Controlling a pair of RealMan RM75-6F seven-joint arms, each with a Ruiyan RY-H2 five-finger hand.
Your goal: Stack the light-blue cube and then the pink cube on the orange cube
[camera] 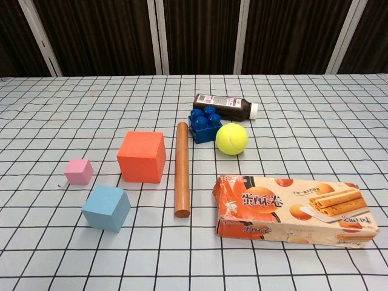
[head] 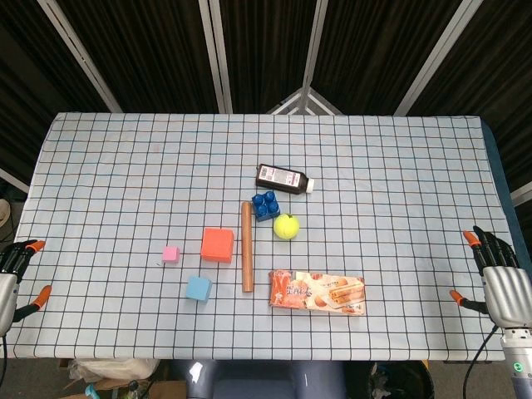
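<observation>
Nothing is stacked yet, so I judge I am at the very start: the first step, picking up the light-blue cube (camera: 107, 207), is still ahead of me. My left robot hand (head: 12, 274) sits at the left edge of the counter (head: 399, 150) and my right robot hand (head: 501, 278) at the right edge, both with fingers apart and holding nothing, both well apart from the cubes. The chest view shows neither of them.

The light-blue cube lies on the near left part of the counter, just near of the orange cube (camera: 142, 156) and slightly left of it, not touching it. The pink cube (camera: 79, 171) stands to the left of the orange cube, with a gap between them. A wooden rod (camera: 182, 169) lies just right of the orange cube, running near to far, and a biscuit box (camera: 294, 210) lies further right.

My left robot hand is the closer one, so I would send it in from the left, over the light-blue cube, and close on its sides. The pink cube is near that path, so I should come down from above rather than sweep across. Then the lift must clear the orange cube's top before I set the cube down square on it.
</observation>
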